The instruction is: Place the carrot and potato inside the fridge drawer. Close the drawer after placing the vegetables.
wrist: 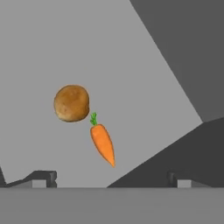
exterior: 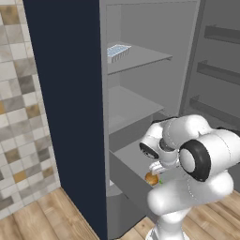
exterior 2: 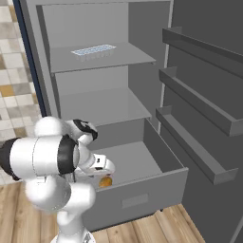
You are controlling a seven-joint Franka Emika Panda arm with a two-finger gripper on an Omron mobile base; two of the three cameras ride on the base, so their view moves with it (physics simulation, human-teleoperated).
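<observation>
Vegetables lie side by side on the grey floor of the fridge drawer (exterior 2: pixel 142 199), which stands pulled out from the bottom of the open refrigerator. In the hand view, the potato (wrist: pixel 71 103) sits round and golden-brown on the bare floor, and the carrot (wrist: pixel 103 144) lies just beside it, its small green top pointing at the potato and nearly touching it, its orange tip pointing away. A dark wall of the drawer cuts across the corner of that view.

The gripper (wrist: pixel 111 180) hangs above the 2 vegetables with its jaws spread wide and nothing between them. Both fingertips (wrist: pixel 43 178) show at the bottom edge of the hand view, well apart from each other, and neither touches the carrot, the potato or the drawer.

From the right base view, the white arm (exterior 2: pixel 47 159) bends down over the near left corner of the drawer, and an orange-brown patch, the potato (exterior 2: pixel 105 181), shows just under the hand behind the drawer's flat front. The left base view shows the same patch (exterior: pixel 151 178) inside the drawer, below the wrist.

Higher in the fridge, a pale ice tray (exterior 2: pixel 93 51) rests on the top shelf (exterior 2: pixel 123 59). The open door (exterior 2: pixel 209 118) carries 3 grey racks.
</observation>
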